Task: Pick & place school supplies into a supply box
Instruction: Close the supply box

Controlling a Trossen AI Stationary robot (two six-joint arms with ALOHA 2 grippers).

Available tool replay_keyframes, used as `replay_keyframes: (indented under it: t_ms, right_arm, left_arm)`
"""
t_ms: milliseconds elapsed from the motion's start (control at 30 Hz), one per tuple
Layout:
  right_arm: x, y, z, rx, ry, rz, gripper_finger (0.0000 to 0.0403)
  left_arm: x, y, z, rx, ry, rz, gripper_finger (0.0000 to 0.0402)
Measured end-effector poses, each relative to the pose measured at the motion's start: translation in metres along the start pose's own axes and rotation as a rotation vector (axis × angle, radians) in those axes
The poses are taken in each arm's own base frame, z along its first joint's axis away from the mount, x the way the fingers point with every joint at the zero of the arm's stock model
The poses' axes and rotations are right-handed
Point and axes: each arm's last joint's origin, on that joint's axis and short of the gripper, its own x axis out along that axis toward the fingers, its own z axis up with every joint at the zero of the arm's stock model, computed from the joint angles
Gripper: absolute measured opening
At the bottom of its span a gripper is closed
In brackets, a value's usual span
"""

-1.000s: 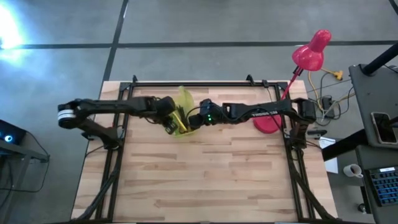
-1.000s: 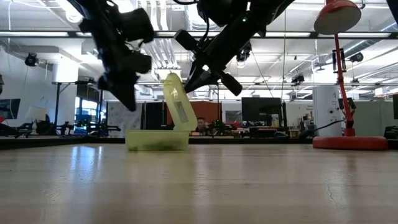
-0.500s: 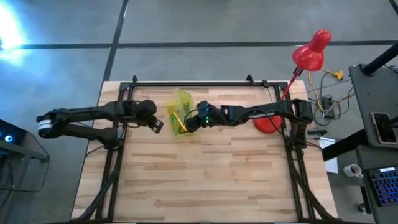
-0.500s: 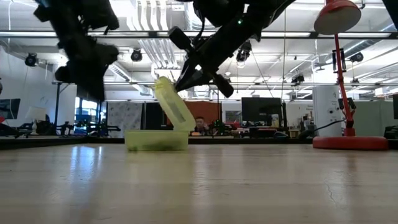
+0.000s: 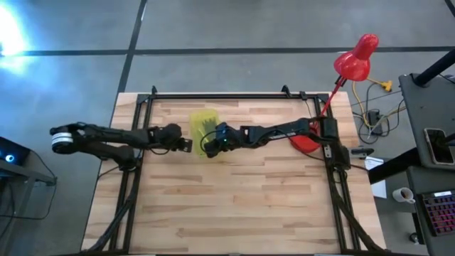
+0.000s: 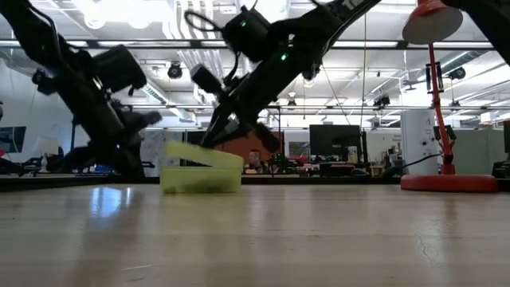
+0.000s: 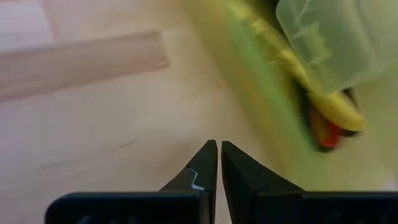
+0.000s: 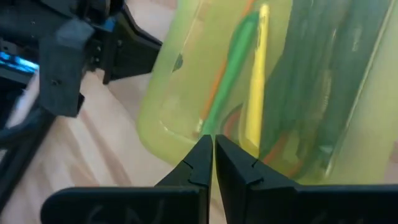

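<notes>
A light wooden plank table [image 5: 234,206] is seen from above, set on a grey floor [image 5: 234,28] crossed by dark lines. A pink desk lamp [image 5: 353,62] stands near the table's far right corner, its round base [image 5: 304,141] resting on the wood. In the low view, the lamp's base [image 6: 449,182] and stem [image 6: 435,104] are shown at the right, before a lit room with monitors.

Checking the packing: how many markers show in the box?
2: a green marker and a yellow marker lie side by side inside the box, seen through its translucent plastic. Others may be hidden.
</notes>
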Motion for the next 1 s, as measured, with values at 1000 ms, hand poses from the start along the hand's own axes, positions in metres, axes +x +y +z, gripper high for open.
replay_keyframes:
  t_ms: [1000]
  right_arm:
    - [0.005, -0.006, -0.001, -0.020, 0.122, -0.063, 0.0013]
  left_arm:
    - [-0.007, -0.021, 0.023, -0.080, -0.227, -0.183, 0.0006]
